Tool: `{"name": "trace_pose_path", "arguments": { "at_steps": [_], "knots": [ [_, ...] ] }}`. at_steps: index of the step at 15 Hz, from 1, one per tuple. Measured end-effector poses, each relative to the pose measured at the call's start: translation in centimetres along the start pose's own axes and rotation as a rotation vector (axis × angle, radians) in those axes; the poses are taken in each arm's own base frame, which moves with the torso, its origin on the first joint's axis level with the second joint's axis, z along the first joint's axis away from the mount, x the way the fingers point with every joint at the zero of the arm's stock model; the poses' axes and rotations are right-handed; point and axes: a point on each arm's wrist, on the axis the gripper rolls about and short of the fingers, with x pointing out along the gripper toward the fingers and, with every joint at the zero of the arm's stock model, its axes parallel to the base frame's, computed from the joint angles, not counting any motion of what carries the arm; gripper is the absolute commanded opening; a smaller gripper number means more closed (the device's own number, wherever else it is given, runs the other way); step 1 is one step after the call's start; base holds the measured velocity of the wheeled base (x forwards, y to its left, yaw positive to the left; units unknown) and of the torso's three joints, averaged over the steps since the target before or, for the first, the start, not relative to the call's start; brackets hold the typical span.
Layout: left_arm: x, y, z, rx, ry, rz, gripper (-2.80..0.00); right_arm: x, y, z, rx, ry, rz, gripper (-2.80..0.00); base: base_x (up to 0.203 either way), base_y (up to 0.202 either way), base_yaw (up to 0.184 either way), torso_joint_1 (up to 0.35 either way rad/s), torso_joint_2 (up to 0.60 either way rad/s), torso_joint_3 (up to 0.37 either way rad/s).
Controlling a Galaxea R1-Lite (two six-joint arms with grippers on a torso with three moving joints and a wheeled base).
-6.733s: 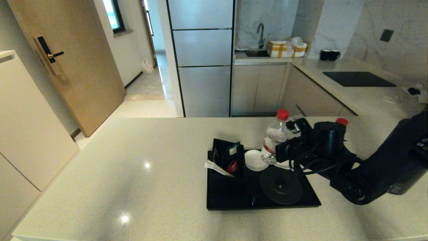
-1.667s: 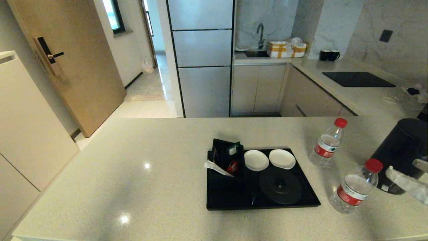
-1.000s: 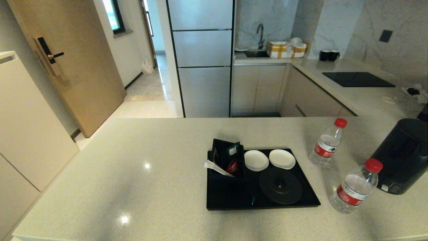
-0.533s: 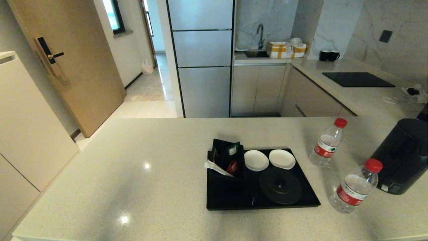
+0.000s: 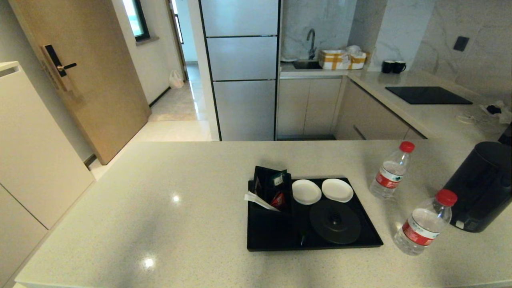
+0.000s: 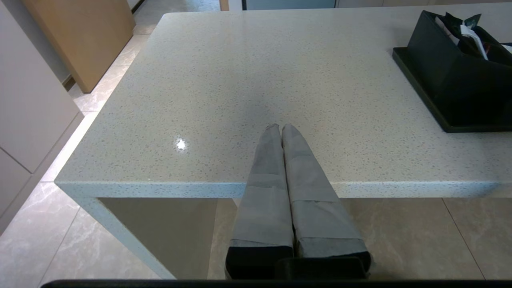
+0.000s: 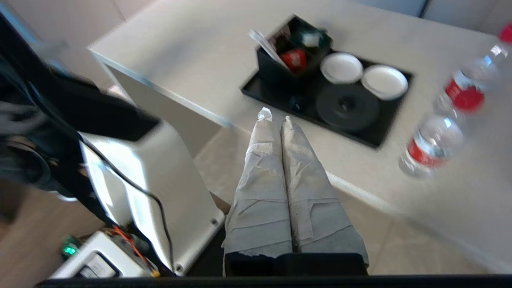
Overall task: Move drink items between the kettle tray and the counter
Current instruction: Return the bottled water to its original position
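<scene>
Our right fingers (image 7: pixel 274 116), closed and empty, hang off the table (image 5: pixel 160 208) edge; both upright bottles (image 7: pixel 430 150) stand beyond them, nearer this arm. Left fingers (image 6: pixel 282 130) closed, parked.

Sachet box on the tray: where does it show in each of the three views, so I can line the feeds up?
Head view: sachet box at the tray's far left corner, beside two white coasters.
Left wrist view: sachet box at the right edge.
Right wrist view: sachet box top centre, beyond the shut right gripper.
Shared landmark: the black tray under it.
</scene>
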Motion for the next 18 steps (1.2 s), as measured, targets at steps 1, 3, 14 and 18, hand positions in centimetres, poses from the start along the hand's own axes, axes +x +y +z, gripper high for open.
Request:
{"name": "trace_pose_path", "arguments": {
  "at_steps": [1, 3, 14, 18],
  "knots": [
    [0.0, 0.0, 0.0, 0.000, 0.000, 0.000, -2.80, -0.3, 0.2, -1.3, -0.006, -0.012, -0.032, -2.80, 0.000, 0.000, 0.000, 0.000, 0.00, 0.000],
    [0.0, 0.0, 0.0, 0.000, 0.000, 0.000, -2.80, -0.4, 0.2, -4.1, -0.002, -0.061, -0.141, -2.80, 0.000, 0.000, 0.000, 0.000, 0.00, 0.000],
    [0.0, 0.0, 0.0, 0.000, 0.000, 0.000, -2.80, 6.8, -4.8, -13.9, -0.015, -0.264, -0.597, -2.80, 0.000, 0.000, 0.000, 0.000, 0.00, 0.000],
    [0.0, 0.0, 0.0, 0.000, 0.000, 0.000, -2.80, 8.4, -5.5, -16.5, -0.075, -0.231, -0.605, -2.80, 0.000, 0.000, 0.000, 0.000, 0.00, 0.000]
  ]
}}
